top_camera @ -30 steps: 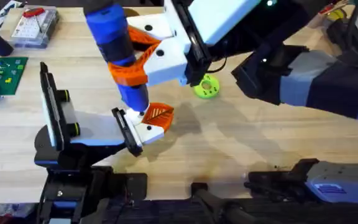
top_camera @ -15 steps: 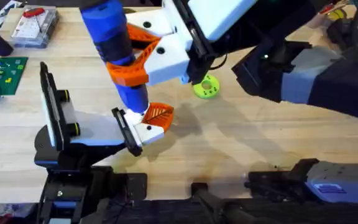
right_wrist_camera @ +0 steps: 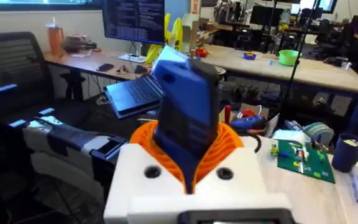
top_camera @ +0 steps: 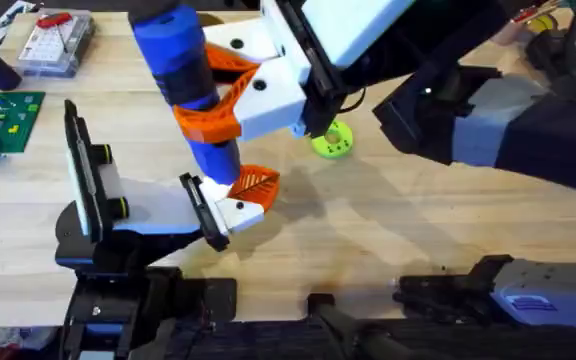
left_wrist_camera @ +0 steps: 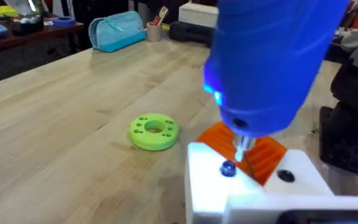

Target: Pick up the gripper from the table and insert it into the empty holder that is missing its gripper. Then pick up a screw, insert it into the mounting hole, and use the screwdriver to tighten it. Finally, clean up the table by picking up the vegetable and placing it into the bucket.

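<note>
Screwdriver [top_camera: 186, 85]: bright blue cylinder with a darker band, held near upright at the table's [top_camera: 388, 230] left-centre, thin metal tip [left_wrist_camera: 241, 147] down. A blue light glows on its lower body in the left wrist view. Right gripper [top_camera: 230, 88] reaches across from the right; its orange ribbed fingers [top_camera: 208, 118] pinch the blue body on both sides. In the right wrist view the screwdriver stands between the orange pads [right_wrist_camera: 232, 144].

Tip sits on the small gripper [top_camera: 249, 195], a white block with an orange ribbed finger, seated at the end of the holder [top_camera: 206, 212]. Holder is a flat black bracket ending a grey-white arm [top_camera: 148, 208]. A small dark screw [left_wrist_camera: 228, 168] sits in the white block just beside the tip.

Left gripper: fingers are shut.

Green disc [top_camera: 332, 141] lies flat on the table, right of the screwdriver, apart from it.
</note>
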`<action>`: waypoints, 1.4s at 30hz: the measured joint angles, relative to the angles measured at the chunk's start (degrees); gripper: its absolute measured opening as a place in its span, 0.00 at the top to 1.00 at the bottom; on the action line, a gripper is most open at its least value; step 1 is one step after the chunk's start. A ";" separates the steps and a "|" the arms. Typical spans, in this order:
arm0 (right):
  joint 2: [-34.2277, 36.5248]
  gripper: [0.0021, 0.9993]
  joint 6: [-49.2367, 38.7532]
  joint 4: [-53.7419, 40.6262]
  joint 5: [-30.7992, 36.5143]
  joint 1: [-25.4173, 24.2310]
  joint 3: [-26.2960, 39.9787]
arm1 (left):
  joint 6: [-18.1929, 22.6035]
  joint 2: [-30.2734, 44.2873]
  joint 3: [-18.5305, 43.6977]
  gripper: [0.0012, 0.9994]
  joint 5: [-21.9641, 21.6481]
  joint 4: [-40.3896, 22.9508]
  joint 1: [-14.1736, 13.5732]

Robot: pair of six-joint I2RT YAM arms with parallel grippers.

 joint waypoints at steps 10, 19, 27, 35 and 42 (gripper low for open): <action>0.04 0.98 -0.06 -0.04 -0.16 0.00 0.00 | -0.02 0.02 0.00 0.99 0.00 0.00 0.00; 0.04 0.98 -0.53 -0.02 -0.14 0.00 0.02 | 0.00 0.00 0.00 0.99 0.00 0.00 0.00; 0.04 0.98 -1.50 -0.69 -0.13 0.00 0.02 | 0.00 0.02 0.00 0.99 0.00 0.00 0.00; 0.04 0.98 -2.23 -2.10 -0.11 0.00 0.02 | -0.02 0.02 0.00 0.99 0.02 0.00 0.00; 0.06 0.98 -2.89 -2.10 -0.11 0.00 0.02 | -0.02 0.02 0.00 0.99 0.02 0.00 0.00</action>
